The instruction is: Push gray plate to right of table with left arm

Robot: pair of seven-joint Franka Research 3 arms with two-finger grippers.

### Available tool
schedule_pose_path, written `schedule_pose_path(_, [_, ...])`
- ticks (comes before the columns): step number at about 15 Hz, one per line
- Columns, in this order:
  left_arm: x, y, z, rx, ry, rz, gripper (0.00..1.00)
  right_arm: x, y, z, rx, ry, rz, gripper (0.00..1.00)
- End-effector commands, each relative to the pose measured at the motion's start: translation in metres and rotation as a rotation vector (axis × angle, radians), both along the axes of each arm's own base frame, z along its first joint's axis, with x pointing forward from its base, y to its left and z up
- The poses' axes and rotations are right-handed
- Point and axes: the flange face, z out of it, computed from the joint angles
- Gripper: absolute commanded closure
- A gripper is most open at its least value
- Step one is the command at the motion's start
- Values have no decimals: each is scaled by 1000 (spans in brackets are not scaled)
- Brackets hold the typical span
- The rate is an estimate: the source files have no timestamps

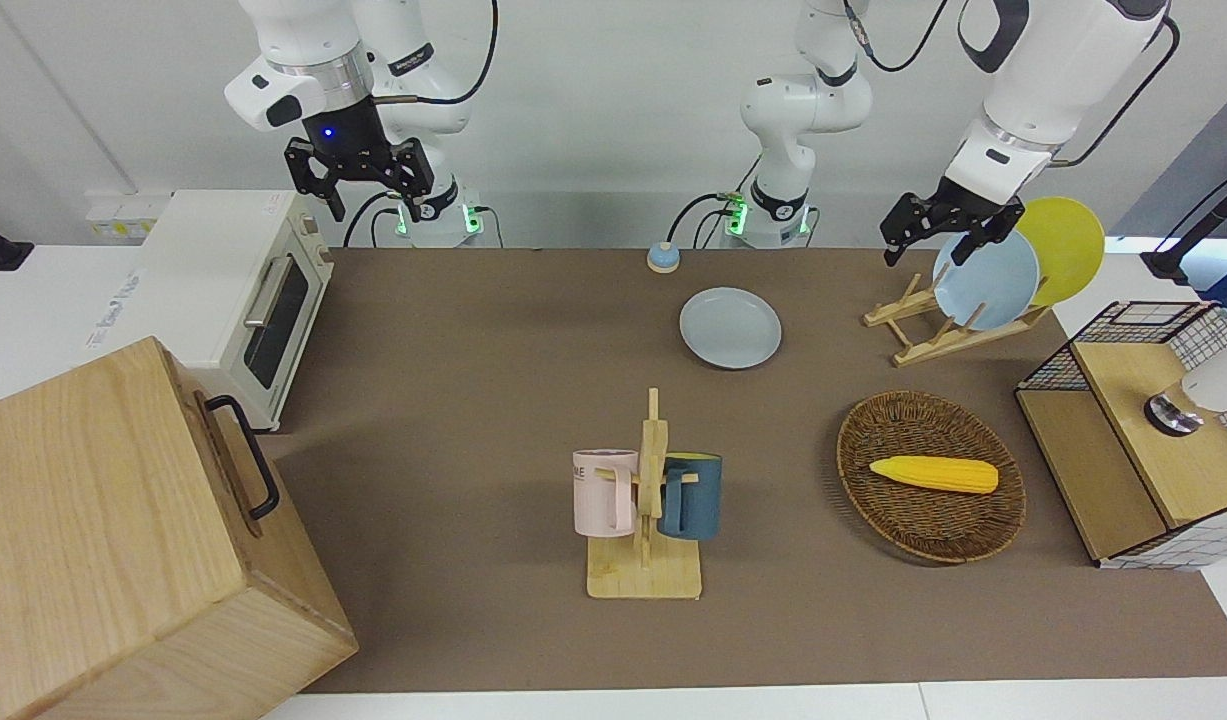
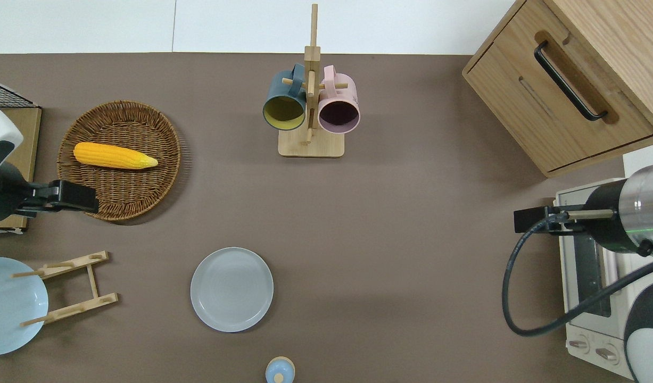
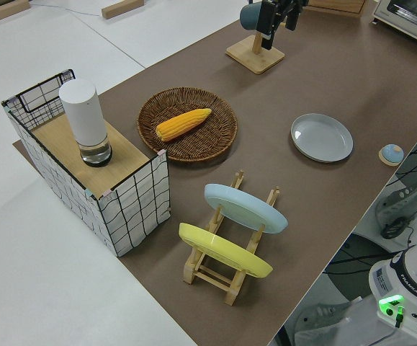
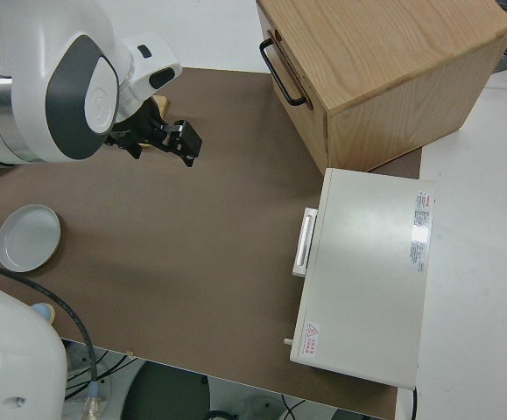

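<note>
Clutter on most sides of the gray plate (image 2: 231, 289), lying flat and empty on the table (image 2: 411, 213) on the side near the robots, touched by nothing. Just nearer to the robots than the plate, a small blue-topped bell (image 2: 280, 371). Toward the left arm's end from the plate, a wooden rack (image 2: 47, 272) propping a sky-blue plate (image 1: 985, 280) and a yellow plate (image 1: 1071, 245) on edge. Farther from the robots than the plate and toward that same end, a wicker basket (image 2: 169, 159) holding one ear of corn (image 2: 115, 156). Farther still at that end, a wire crate (image 1: 1133, 430) with a white cylinder (image 3: 84, 119) standing on its wooden top. Straight out from the plate, away from the robots, a mug tree (image 2: 310, 143) hung with a teal mug (image 2: 284, 101) and a pink mug (image 2: 338, 103). Toward the right arm's end from the plate, open brown covering, then a white toaster oven (image 1: 243, 300) and a wooden cabinet (image 1: 123, 530) (both well apart from the plate). Left gripper (image 1: 923, 255) up in the air over the basket's rim, fingers spread, pinching nothing. Right gripper (image 1: 373, 200) parked, fingers likewise apart.
</note>
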Motion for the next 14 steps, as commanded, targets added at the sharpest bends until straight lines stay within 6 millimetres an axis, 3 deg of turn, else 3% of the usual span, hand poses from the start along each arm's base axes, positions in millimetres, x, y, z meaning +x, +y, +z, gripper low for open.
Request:
schedule_pose_path(1, [-5,-12,6,21,1,-35,9,-8,0,0,9,3,-21,5])
schedule_pose_path(5, [-7,-21,7,43,0,-58,9,-8,0,0,9,3,-21,5])
schedule_pose_path(14, [-7,-22,6,71,-3,-41,28,-8,0,0,9,3,-21,5])
